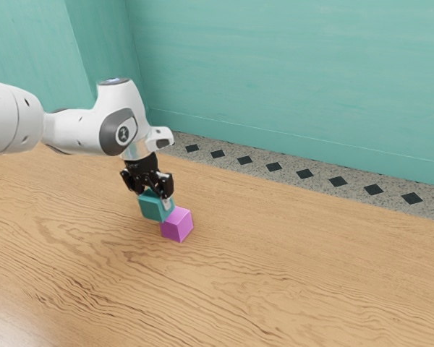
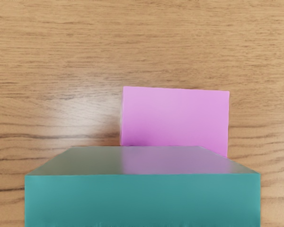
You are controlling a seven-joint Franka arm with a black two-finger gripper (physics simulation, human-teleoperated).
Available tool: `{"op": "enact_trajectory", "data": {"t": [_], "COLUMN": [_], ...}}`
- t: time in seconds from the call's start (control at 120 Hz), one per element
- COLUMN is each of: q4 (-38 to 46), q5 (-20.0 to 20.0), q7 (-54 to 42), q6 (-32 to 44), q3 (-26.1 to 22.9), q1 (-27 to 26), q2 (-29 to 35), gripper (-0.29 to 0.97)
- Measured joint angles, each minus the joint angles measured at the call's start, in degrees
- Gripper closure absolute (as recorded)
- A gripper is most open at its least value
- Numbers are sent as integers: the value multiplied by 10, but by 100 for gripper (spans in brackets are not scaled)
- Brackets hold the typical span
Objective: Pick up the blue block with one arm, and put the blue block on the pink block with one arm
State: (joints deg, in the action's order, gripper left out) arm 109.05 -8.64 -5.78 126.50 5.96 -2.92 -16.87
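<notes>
The blue block [image 1: 155,210] sits pinched in the claw [image 1: 153,195], seemingly low over the bench [image 1: 275,275]. The pink block [image 1: 177,224] lies just beside and beneath. Carrying step: next, likely rise, centre over pink, lower, release.

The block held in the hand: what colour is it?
The block is teal, shown best in the wrist view.

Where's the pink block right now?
The pink block sits on the wooden table, just to the exterior view's right of, and lower than, the blue block held in the gripper.
</notes>
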Motion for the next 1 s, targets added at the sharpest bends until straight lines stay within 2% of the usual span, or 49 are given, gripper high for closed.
{"op": "enact_trajectory", "data": {"t": [0.25,0.517,0.75,1.0], "q4": [-14,-43,-67,-79], "q5": [-10,-30,2,12], "q7": [-16,-14,-4,2], "q6": [21,2,-54,-76], "q3": [-6,-19,-11,-10], "q1": [0,-3,-2,-1], "q2": [-13,-32,-43,-55], "gripper": [28,28,28,29]}}
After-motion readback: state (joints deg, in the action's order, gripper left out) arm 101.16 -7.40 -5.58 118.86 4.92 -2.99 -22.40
